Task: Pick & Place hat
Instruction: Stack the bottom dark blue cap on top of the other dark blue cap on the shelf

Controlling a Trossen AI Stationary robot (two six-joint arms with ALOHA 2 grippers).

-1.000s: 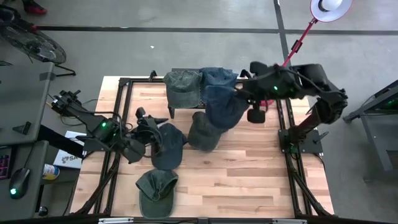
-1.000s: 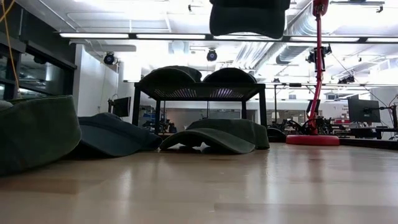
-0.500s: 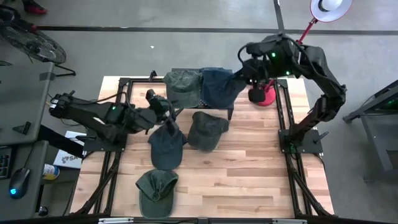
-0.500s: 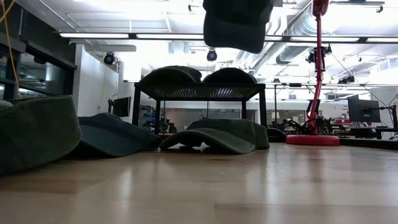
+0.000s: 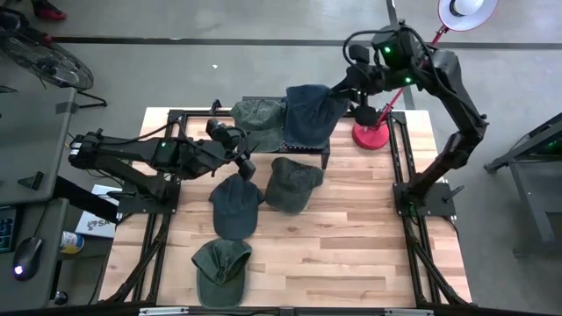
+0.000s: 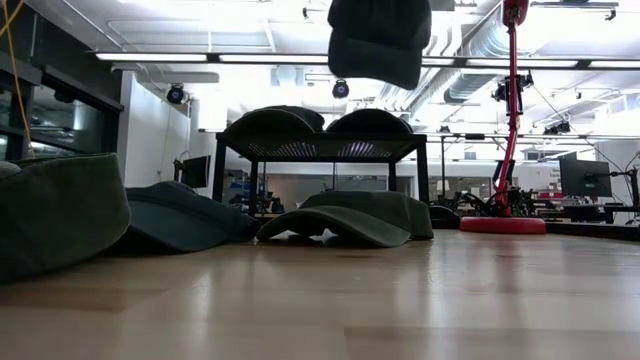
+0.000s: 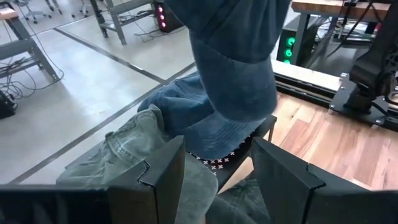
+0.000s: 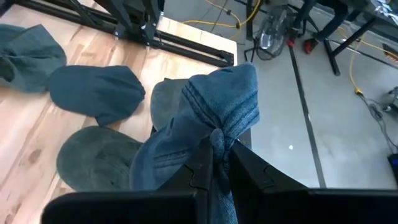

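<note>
My right gripper (image 5: 342, 88) is shut on a blue denim cap (image 5: 312, 110) high above the black stand (image 5: 327, 151) at the table's far side. The cap also shows at the top of the low view (image 6: 380, 40). A green hat (image 5: 259, 118) and another blue hat (image 7: 180, 118) lie crown-up on the stand's top. My left gripper (image 5: 243, 160) is open and holds nothing. It hovers just in front of the stand, pointing at it (image 7: 214, 155). My right gripper (image 8: 214, 155) pinches a bunched fold of the blue cap's cloth (image 8: 217, 134) between its two fingers. The cap hangs below the fingers, lifted clear of the stand and the hats on it.
On the wooden table lie a dark blue hat (image 5: 235, 204), an olive hat (image 5: 292, 183) and a green hat (image 5: 219, 268) near the front edge. A red lamp base (image 5: 373, 136) stands at the far right. Black frame rails (image 5: 408, 175) run along the table's sides.
My right gripper has carried the blue cap toward the far edge. My left gripper has risen from beside the dark blue hat and moved right and toward the stand.
</note>
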